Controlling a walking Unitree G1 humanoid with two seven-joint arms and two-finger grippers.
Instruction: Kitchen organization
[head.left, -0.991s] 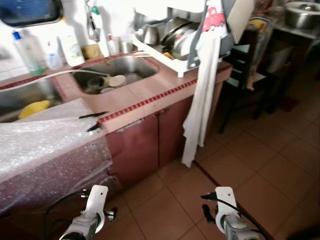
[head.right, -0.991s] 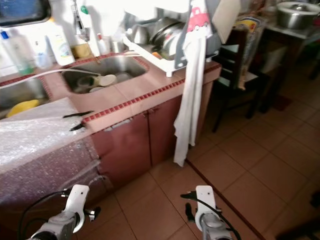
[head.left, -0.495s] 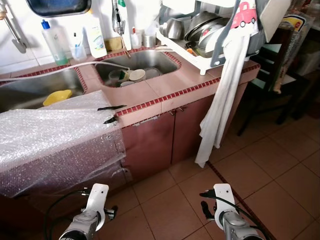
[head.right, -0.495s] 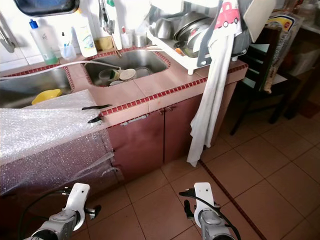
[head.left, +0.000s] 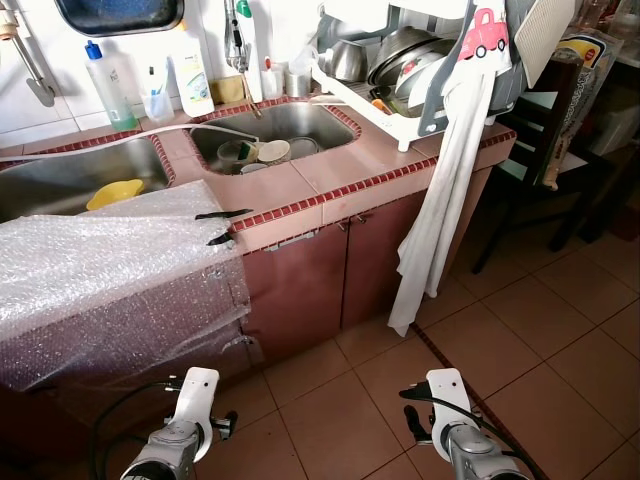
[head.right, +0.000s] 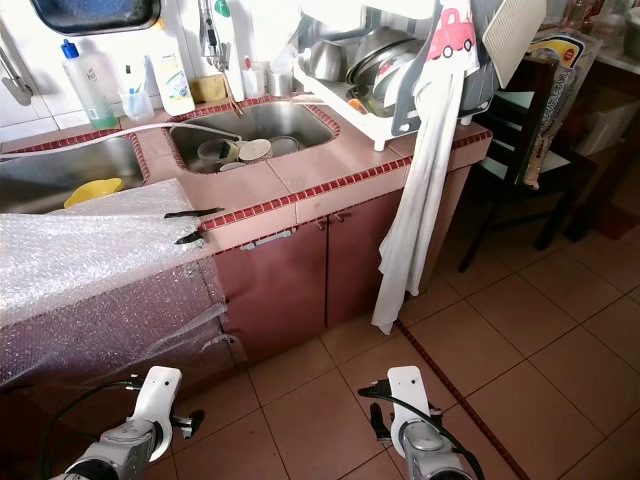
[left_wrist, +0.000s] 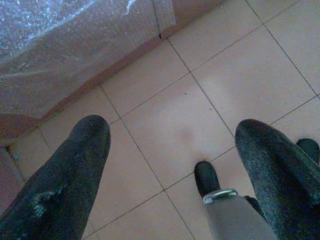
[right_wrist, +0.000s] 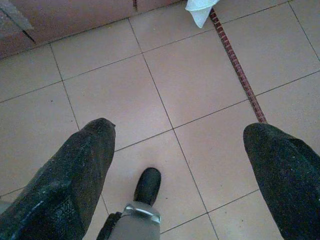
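Pink tiled table (head.left: 300, 185) running from 9 o'clock to 2 o'clock across the head view, brown cabinet doors (head.left: 330, 275) beneath. Steel sink (head.left: 275, 125) at 12 o'clock, holding cups and a bowl (head.left: 272, 151). Second sink (head.left: 60, 180) at 10 o'clock with a yellow bowl (head.left: 113, 192) inside. Bubble wrap (head.left: 110, 270) draped over the table edge at 9 o'clock and hanging down the cabinet front. Black tongs (head.left: 222, 226) lying on the table just beside the wrap's edge. Soap bottles (head.left: 190, 80) lined along the wall behind the sinks at 11 o'clock. White dish rack (head.left: 400, 75) at 1 o'clock, loaded with steel pots and lids. White towel (head.left: 440, 215) hanging from the rack down past the cabinet, near the floor. Dark chair (head.left: 545, 150) at 2 o'clock.

Left claw (left_wrist: 172, 165) hanging low at 7 o'clock over the tan tiled floor (head.left: 500, 340), fingers (left_wrist: 65, 180) spread apart, nothing between them. Right claw (right_wrist: 182, 175) low at 5 o'clock, fingers (right_wrist: 65, 175) likewise wide apart and empty, towel tip and a red tile seam (right_wrist: 240, 75) beyond it.
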